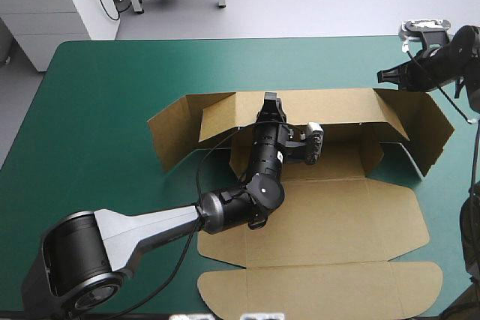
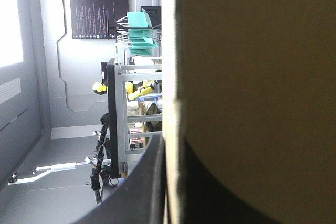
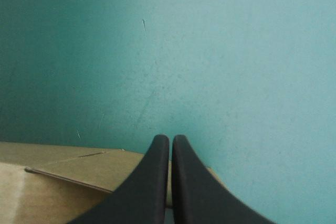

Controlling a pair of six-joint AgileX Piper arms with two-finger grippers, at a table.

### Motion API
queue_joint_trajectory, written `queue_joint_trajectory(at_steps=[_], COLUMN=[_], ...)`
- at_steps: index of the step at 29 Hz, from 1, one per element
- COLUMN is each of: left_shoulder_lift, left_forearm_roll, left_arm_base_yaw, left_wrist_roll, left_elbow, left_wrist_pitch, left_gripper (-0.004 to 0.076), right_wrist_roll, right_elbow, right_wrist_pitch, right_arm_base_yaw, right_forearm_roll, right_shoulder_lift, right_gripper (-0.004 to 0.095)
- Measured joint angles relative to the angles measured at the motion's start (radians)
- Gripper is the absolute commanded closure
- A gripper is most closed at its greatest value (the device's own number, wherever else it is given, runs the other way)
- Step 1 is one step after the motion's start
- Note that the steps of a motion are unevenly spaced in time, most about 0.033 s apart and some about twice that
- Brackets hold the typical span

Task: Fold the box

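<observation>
The brown box (image 1: 330,219) lies opened out mid-table, its long back wall (image 1: 337,106) raised and its side flaps (image 1: 169,136) angled outward. My left gripper (image 1: 268,104) reaches over the base panel to the top edge of the back wall. In the left wrist view the brown board (image 2: 252,77) stands edge-on between the fingers, a black finger (image 2: 139,192) showing on each side of it, so the gripper is shut on the box. My right gripper (image 1: 386,76) hovers off the back wall's right end. Its fingers (image 3: 170,140) are shut and hold nothing, over teal-green cover, with board (image 3: 63,182) beside them.
The box's front panel and rounded lid flap (image 1: 322,290) lie flat toward the near edge. Bare teal-green cover (image 1: 97,110) stretches left of the box and along the far edge. A white cabinet (image 1: 52,5) stands beyond the table's far left corner.
</observation>
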Motion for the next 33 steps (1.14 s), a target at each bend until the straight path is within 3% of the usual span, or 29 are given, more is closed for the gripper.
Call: queue_joint_trajectory(at_steps=[11, 23, 33], left_shoulder_lift=[0.000, 0.000, 0.000], left_forearm_roll=[0.001, 0.023, 0.029], left_arm_base_yaw=[-0.001, -0.006, -0.010], left_wrist_roll=[-0.043, -0.306, -0.335], left_elbow=[0.000, 0.008, 0.009], left_wrist_pitch=[0.005, 0.049, 0.075], left_gripper=[0.0732, 0.0732, 0.0732], right_wrist_roll=[-0.027, -0.015, -0.036], right_elbow=[-0.003, 0.006, 0.220], right_wrist_pitch=[0.115, 0.126, 0.115], right_arm_base_yaw=[0.000, 0.000, 0.000], right_forearm_roll=[-0.015, 0.001, 0.030], right_shoulder_lift=[-0.006, -0.076, -0.122], right_gripper=[0.0909, 0.0909, 0.0909])
